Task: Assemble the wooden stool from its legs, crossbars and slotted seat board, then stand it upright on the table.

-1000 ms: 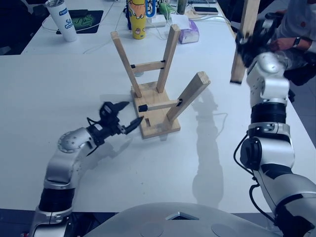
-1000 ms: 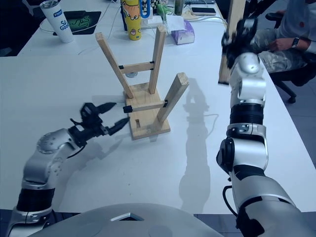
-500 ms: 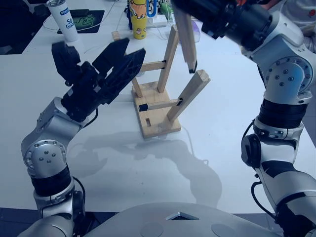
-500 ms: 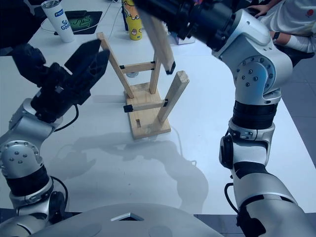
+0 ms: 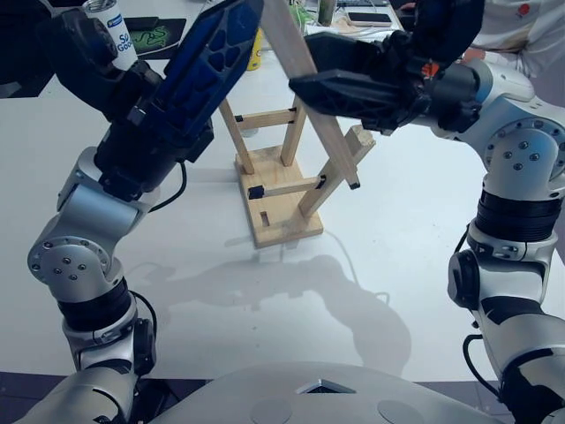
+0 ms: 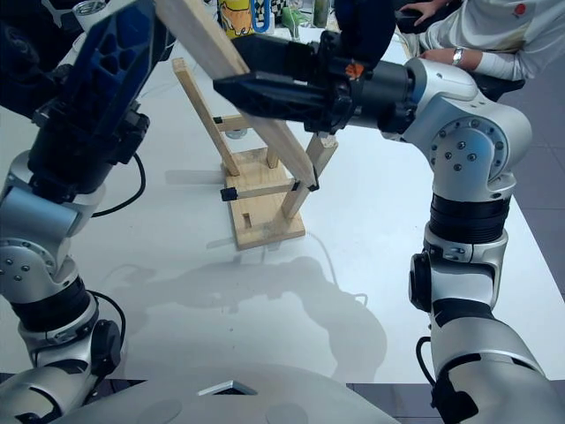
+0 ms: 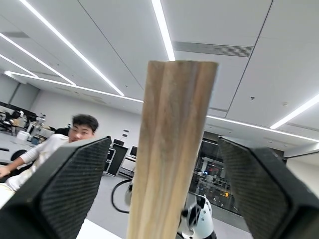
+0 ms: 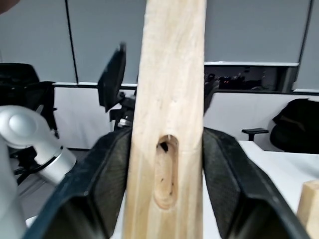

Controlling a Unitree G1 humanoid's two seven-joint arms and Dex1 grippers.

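Note:
The part-built stool lies seat board (image 5: 278,221) down on the white table, three legs pointing up: one at the back left (image 5: 231,119), one at the back (image 5: 303,88), and a leaning one (image 5: 340,172). One crossbar joins the two back legs; another is fixed only to the leaning leg. My right gripper (image 6: 237,66) is shut on a loose wooden leg (image 6: 212,44) held high and slanted over the stool. The leg's slot (image 8: 164,169) faces the right wrist camera. My left gripper (image 7: 164,142) is open and raised, and the leg's upper end shows between its fingers (image 5: 212,53) with gaps on both sides.
A white cup (image 5: 110,31) and a black mat (image 5: 159,31) sit at the back left. A yellow cup (image 6: 234,18) stands behind the stool. Bare table (image 5: 221,291) lies in front of the stool.
My left arm has risen from the table by the seat board and now sits high near the camera. My right arm swung the loose leg from the far right across and up over the stool.

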